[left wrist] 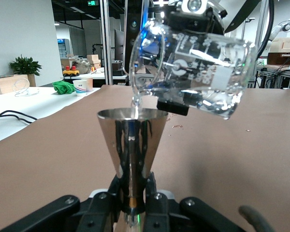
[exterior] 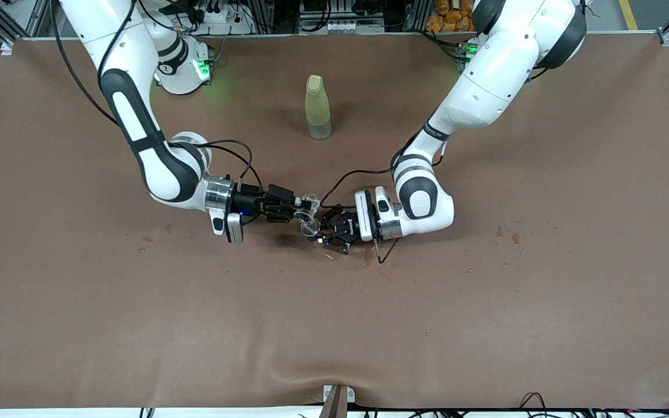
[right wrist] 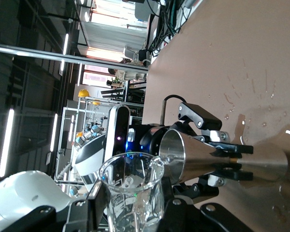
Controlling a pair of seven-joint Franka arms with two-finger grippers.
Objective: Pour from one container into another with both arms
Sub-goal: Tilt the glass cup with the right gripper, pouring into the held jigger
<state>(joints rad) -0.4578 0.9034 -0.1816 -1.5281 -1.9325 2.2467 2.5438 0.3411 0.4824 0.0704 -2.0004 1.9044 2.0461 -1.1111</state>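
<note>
The brown, matte tabletop carries scattered wet spots near its middle. On it, farther from the front camera than both claws, stands a tall yellow-green bottle, translucent, capped, with a clear band at its base. The right claw, over the middle of the tabletop, is clenched on the clear cup, a small colourless glassy beaker held tipped on its side, its lip just above the rim of the metal cup. A thin stream of clear liquid runs from the beaker's lip into the metal cup; water remains in the beaker's lower wall. The left claw, likewise over the middle of the tabletop, grips the metal cup by its narrow waist. That cup is a polished, mirror-like double cone, upright, wide at its round grey rim and narrowing to the waist, then flaring again below.
</note>
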